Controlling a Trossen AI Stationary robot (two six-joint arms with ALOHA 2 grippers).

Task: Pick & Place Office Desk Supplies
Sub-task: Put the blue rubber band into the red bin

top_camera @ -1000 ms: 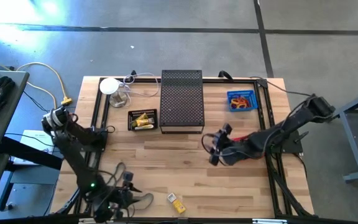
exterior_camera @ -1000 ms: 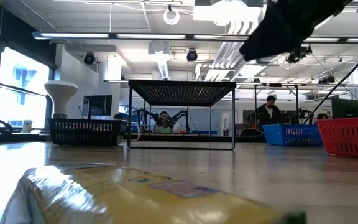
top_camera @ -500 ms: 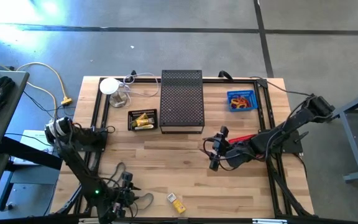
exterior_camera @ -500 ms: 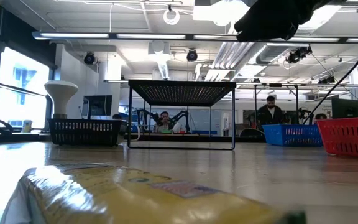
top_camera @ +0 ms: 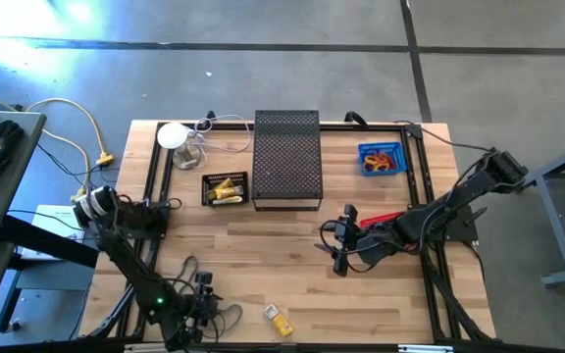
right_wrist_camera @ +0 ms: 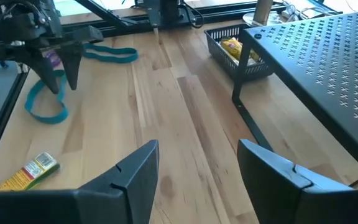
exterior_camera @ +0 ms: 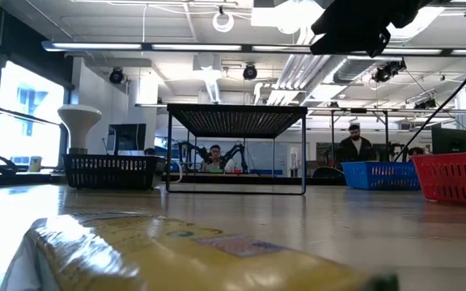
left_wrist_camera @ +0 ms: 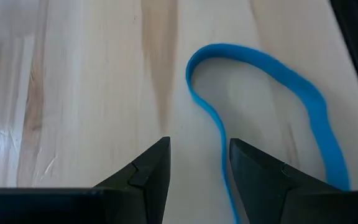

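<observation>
Pretty bright overall, lit by ceiling strip lights (exterior_camera: 217, 47) in the low view. Floor (top_camera: 47, 25) has bluish glare top-left from above. The yellow packet (exterior_camera: 176, 255) is a blurry blob up close. Left wrist shot is a bit washed out.

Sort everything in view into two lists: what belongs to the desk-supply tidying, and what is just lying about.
Belongs to the job: blue rubber band by the open left pincer; second band nearby; yellow packet; black basket holding yellow pieces; blue bin; open right pincer mid-table.
Just lying about: black mesh shelf; white lamp.
</observation>
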